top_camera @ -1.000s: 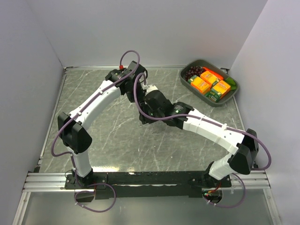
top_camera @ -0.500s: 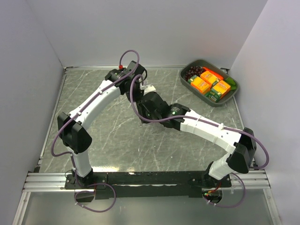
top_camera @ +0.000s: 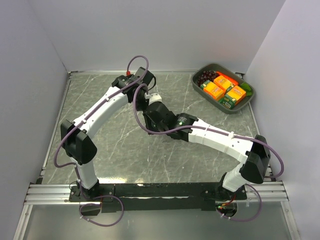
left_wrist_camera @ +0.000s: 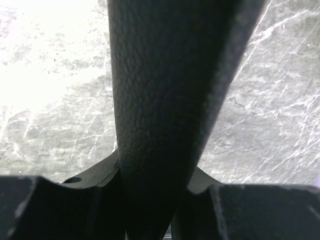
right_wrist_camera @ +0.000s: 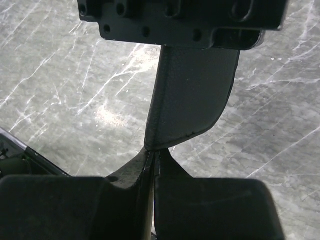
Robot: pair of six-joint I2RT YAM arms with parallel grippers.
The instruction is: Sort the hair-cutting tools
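The left gripper [left_wrist_camera: 155, 200] is clenched on a black case [left_wrist_camera: 170, 100]. The case's grained, leathery face rises from between the fingers and fills the middle of the left wrist view. The right gripper [right_wrist_camera: 152, 170] is pinched tight on the lower corner of the same case, which tapers down into the narrow slit between its fingers. In that view the left gripper's body grips the case's upper edge, so the case hangs between the two grippers, above the table [top_camera: 125, 150]. From above, the two wrists meet near the middle of the table, the left one just behind the right, and they hide most of the case.

The scissors and hair clips show in none of the views, and I cannot tell where they are.

In the far right corner, well apart from the grippers, sits a grey-green oval bin [top_camera: 227, 110]. It holds a cluster of dark grapes [top_camera: 205, 77] at its left end, several orange packets [top_camera: 214, 91] and some green pieces [top_camera: 229, 102].

The table is grey stone-patterned, streaked with white veins. Plain pale walls [top_camera: 175, 30] close it in at the left, back and right. A metal rail [top_camera: 50, 192] runs along the near edge, under the arm bases.
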